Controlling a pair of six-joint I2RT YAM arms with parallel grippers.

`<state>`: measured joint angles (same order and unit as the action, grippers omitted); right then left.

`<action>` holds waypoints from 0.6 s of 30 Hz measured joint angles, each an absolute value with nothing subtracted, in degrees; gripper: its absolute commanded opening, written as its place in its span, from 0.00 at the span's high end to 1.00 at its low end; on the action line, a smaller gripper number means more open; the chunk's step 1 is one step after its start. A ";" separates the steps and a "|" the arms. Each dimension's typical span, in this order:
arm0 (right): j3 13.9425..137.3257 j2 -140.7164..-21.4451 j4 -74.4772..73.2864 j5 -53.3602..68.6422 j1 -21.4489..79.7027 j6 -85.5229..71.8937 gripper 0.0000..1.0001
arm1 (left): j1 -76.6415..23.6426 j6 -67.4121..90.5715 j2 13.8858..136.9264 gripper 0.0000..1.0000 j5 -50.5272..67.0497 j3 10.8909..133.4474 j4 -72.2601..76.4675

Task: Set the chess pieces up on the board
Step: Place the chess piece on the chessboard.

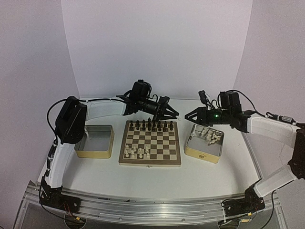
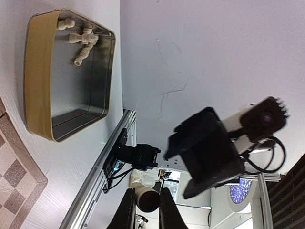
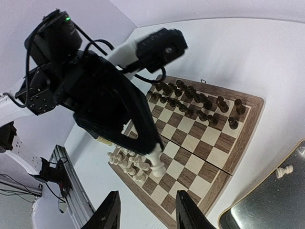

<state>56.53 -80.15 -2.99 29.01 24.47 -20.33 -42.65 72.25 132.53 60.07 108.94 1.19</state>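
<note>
The board (image 1: 162, 143) lies between my two arms, with a cluster of cream-white chess pieces (image 1: 137, 151) on its near left squares. In the right wrist view my left gripper (image 3: 151, 151) hangs over the board (image 3: 205, 138), shut on one white piece (image 3: 158, 165) that points down from its tips. In the left wrist view the base of that piece (image 2: 148, 202) shows between the fingers (image 2: 127, 210). My right gripper (image 3: 148, 194) faces it, open and empty. From above, the left gripper (image 1: 171, 114) and right gripper (image 1: 189, 116) nearly meet beyond the board's far right corner.
Dark pieces (image 1: 150, 125) line the board's far rows. A tin (image 1: 202, 153) right of the board holds several loose white pieces (image 1: 212, 137). An empty tin (image 1: 95, 152) stands left of the board. White walls close in the back and sides.
</note>
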 measured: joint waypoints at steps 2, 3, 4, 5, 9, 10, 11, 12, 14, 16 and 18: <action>52.85 -79.96 2.41 28.94 24.47 -24.56 0.61 | -42.32 73.73 131.41 1.00 60.07 108.16 3.36; 51.11 -79.86 5.04 28.72 24.47 -26.62 0.61 | -42.18 74.51 130.96 1.00 60.08 107.83 4.25; 49.65 -79.71 7.22 28.45 24.47 -28.28 0.61 | -42.06 75.23 130.54 1.00 60.09 107.50 5.06; 48.24 -79.55 9.42 28.27 24.47 -30.13 0.61 | -42.00 75.89 130.16 1.00 60.17 107.21 5.75; 44.87 -79.48 18.27 28.09 24.47 -37.33 0.61 | -41.89 78.05 129.39 1.00 60.35 106.33 8.17; 44.29 -79.48 20.69 28.08 24.47 -38.69 0.61 | -41.89 78.50 129.36 1.00 60.38 106.17 8.74; 43.68 -79.48 23.32 28.11 24.47 -40.25 0.61 | -41.89 78.96 129.36 1.00 60.40 105.99 9.38; 43.09 -79.49 25.78 28.18 24.47 -41.73 0.61 | -41.89 79.43 129.36 1.00 60.42 105.72 10.08; 42.23 -79.79 30.06 28.58 24.47 -44.53 0.61 | -41.89 80.53 129.36 1.00 60.52 105.01 11.43; 42.11 -80.77 33.43 29.07 24.47 -46.51 0.60 | -41.89 81.48 129.36 1.00 60.55 104.26 12.83; 42.11 -82.16 36.44 29.58 24.47 -48.19 0.60 | -41.89 82.42 129.35 1.00 60.64 103.63 14.05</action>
